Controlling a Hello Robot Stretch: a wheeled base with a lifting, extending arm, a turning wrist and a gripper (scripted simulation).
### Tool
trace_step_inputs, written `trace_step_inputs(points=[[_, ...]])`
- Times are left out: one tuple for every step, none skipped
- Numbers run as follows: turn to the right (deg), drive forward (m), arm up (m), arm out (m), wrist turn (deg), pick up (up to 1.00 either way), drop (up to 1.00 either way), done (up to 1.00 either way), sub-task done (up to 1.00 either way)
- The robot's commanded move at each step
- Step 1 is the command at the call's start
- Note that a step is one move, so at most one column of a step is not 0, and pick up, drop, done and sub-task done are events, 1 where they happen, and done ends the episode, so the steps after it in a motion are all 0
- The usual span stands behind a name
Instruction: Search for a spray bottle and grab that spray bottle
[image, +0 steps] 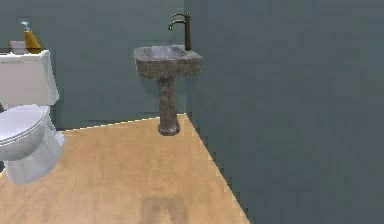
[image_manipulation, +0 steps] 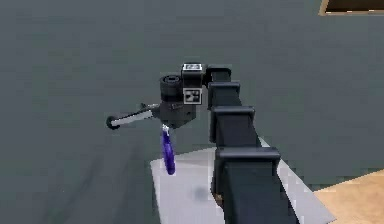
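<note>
In the arm side view the arm (image_manipulation: 235, 150), a dark square bar with blocky segments, rises from the bottom edge. At its far end sit 2 small white squares with black marks (image_manipulation: 191, 95). Left of them is the gripper (image_manipulation: 114, 123), a dark rounded body with 2 thin fingers (image_manipulation: 135, 117) that point toward the view's left and have only flat grey-blue wall behind their tips.

A slim, glossy blue-violet thing (image_manipulation: 169, 152) hangs straight down under the gripper's body. It is near the base of the fingers, not at their tips. Its shape is too narrow and small to call a spray bottle with confidence, and I cannot tell whether the gripper holds it. A strip of tan floor (image_manipulation: 355, 195) shows in the bottom right corner, and a brown wooden edge (image_manipulation: 352, 6) in the top right corner.

In the forward view a smooth tan wood-look floor (image: 130, 170) runs to dull grey-blue walls. At the left edge stands a glossy white toilet (image: 25, 140) with a rounded bowl and a boxy tank (image: 28, 78). A yellow bottle (image: 32, 40) with a pale top stands at the back of the tank lid. Farther off, in the corner, is a mottled grey-brown stone sink (image: 168, 62), a shallow basin on a turned column. A dark curved tap (image: 180, 28) stands at its back right corner.
</note>
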Motion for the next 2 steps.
trace_step_inputs(points=[[0.0,0.00,0.00,0.00,27.0,0.00,0.00,0.00,0.00],[0.0,0.00,-0.30,0.00,0.0,0.00,0.00,0.00,0.00]])
